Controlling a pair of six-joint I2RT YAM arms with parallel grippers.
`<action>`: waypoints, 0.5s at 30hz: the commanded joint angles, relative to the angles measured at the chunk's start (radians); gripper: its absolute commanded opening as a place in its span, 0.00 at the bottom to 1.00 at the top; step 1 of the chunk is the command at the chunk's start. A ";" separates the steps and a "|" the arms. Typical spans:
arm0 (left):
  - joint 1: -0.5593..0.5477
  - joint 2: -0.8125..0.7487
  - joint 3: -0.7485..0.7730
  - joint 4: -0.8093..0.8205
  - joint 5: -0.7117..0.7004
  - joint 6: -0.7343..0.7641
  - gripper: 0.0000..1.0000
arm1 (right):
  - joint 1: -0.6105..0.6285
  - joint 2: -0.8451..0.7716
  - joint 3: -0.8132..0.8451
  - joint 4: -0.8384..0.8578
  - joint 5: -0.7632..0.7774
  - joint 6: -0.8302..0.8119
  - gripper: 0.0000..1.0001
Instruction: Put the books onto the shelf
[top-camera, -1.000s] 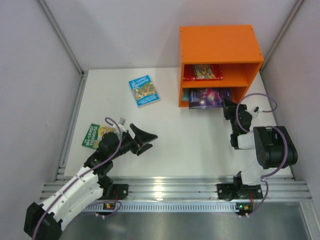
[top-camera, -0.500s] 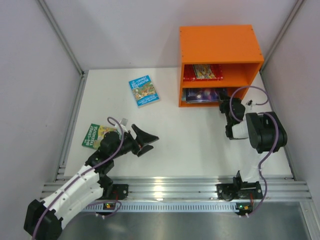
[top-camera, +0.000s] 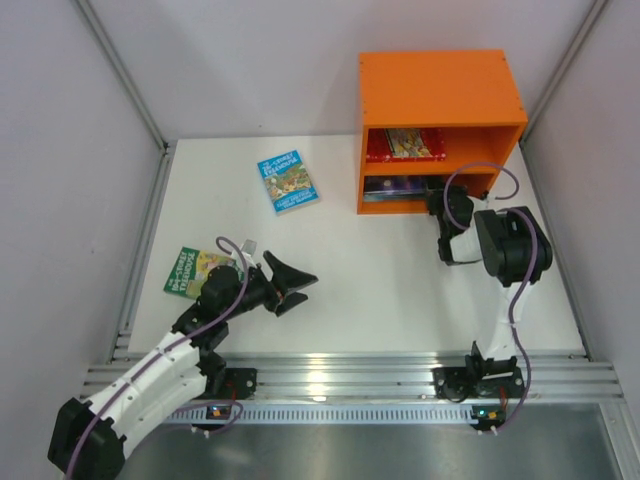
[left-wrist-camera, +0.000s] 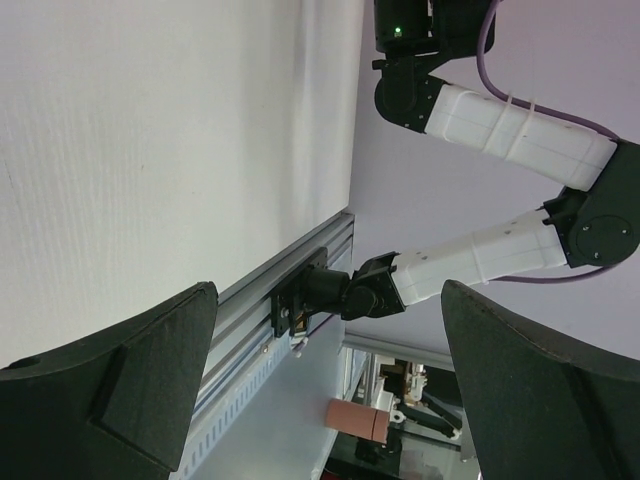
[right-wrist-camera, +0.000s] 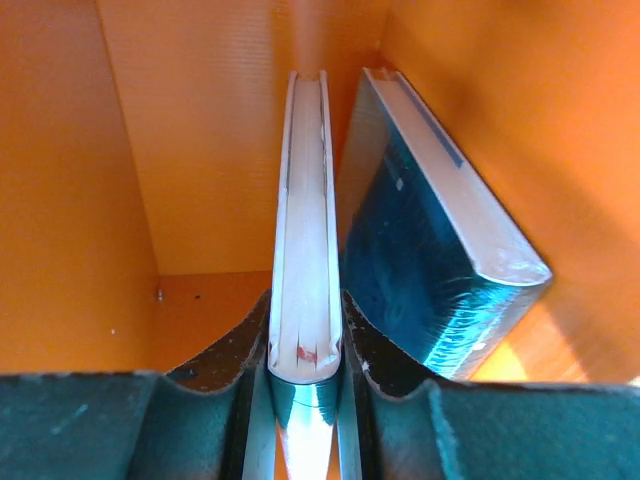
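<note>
The orange shelf (top-camera: 441, 88) stands at the back right. My right gripper (top-camera: 447, 206) is shut on a dark purple book (top-camera: 400, 186) and reaches into the lower compartment. In the right wrist view that book (right-wrist-camera: 305, 200) stands edge-on between my fingers (right-wrist-camera: 232, 345), and a teal-blue book (right-wrist-camera: 430, 230) leans beside it inside the orange walls (right-wrist-camera: 200, 130). A red-bordered book (top-camera: 402, 144) lies in the upper compartment. A light-blue book (top-camera: 288, 182) lies on the table. A green book (top-camera: 192, 271) lies at the left, partly under my left arm. My left gripper (top-camera: 292, 285) is open and holds nothing.
The white table (top-camera: 370, 290) is framed by grey walls and an aluminium rail (top-camera: 340, 375) at the near edge. The left wrist view shows its fingers (left-wrist-camera: 120, 380) wide apart, with the right arm's base (left-wrist-camera: 330, 295) on the rail between them.
My right gripper has pushed the purple book further into the lower compartment, so little of it now sticks out. The left arm has barely moved.
</note>
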 joint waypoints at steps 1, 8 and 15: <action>0.006 -0.022 0.000 0.058 0.013 -0.008 0.98 | 0.030 -0.013 0.051 0.289 -0.008 0.083 0.21; 0.006 -0.034 0.002 0.049 0.016 -0.011 0.98 | 0.029 -0.044 0.002 0.156 -0.054 0.147 0.52; 0.006 -0.083 0.000 0.012 0.004 -0.021 0.98 | 0.040 -0.139 -0.021 -0.121 -0.078 0.212 0.60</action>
